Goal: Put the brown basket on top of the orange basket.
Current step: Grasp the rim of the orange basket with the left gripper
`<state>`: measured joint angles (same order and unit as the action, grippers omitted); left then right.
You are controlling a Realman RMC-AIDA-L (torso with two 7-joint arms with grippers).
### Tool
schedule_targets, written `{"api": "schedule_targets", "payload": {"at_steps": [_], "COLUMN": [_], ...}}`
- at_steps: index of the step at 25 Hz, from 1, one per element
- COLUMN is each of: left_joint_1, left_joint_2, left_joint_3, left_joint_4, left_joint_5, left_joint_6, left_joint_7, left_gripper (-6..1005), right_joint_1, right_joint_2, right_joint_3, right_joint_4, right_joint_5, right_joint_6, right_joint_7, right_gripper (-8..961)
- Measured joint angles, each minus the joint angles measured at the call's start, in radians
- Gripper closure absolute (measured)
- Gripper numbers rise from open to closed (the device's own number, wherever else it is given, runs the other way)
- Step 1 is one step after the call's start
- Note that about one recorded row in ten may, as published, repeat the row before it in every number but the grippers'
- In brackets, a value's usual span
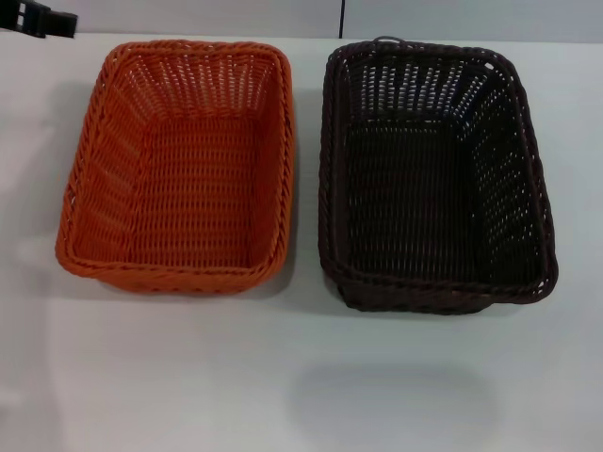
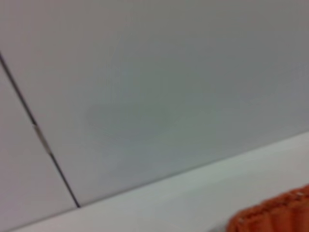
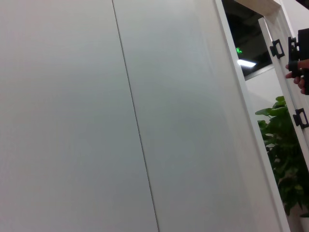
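The orange basket [image 1: 179, 165] stands on the white table, left of centre in the head view. The brown basket [image 1: 433, 174] stands right beside it on the right, with a narrow gap between them. Both are upright and empty. A corner of the orange basket's rim [image 2: 273, 215] shows in the left wrist view. The left gripper shows in the head view. The right wrist view shows a wall and a doorway.
The white table [image 1: 301, 377] stretches in front of the baskets. The left gripper hovers above the far left corner of the table. A grey wall panel [image 2: 154, 87] stands behind the table. A green plant [image 3: 285, 159] stands by a doorway.
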<state>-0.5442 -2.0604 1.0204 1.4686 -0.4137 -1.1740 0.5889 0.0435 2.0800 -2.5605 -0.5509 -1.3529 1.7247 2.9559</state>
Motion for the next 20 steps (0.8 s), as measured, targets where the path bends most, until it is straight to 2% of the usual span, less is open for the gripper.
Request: {"api": "schedule_targets", "payload": {"at_steps": [5, 10, 15, 20], "left_joint_1": [0.007, 0.000, -0.014, -0.021], "left_joint_2": [-0.003, -0.003, -0.002, -0.001], "left_joint_3": [0.031, 0.035, 0.053, 0.054], "left_joint_4": [0.005, -0.078, -0.198, -0.246], "left_joint_5": [-0.003, -0.016, -0.008, -0.008], "left_joint_6": [-0.074, -0.111, -0.079, -0.064], "left_joint_7": [-0.088, -0.137, -0.143, -0.140], "left_gripper": [236, 179, 188, 195], "right_joint_1": [0.000, -0.001, 0.001, 0.000], "right_joint_2": [0.000, 0.000, 0.000, 0.000], "right_joint_3": [-0.003, -0.002, -0.003, -0.003], "right_joint_4": [0.002, 0.003, 0.007, 0.009], "right_joint_5": [0.000, 0.000, 0.000, 0.000], "right_joint_6": [-0.005, -0.021, -0.025, -0.025], "right_joint_7": [0.000, 0.000, 0.000, 0.000], "right_gripper": [144, 144, 143, 143]}}
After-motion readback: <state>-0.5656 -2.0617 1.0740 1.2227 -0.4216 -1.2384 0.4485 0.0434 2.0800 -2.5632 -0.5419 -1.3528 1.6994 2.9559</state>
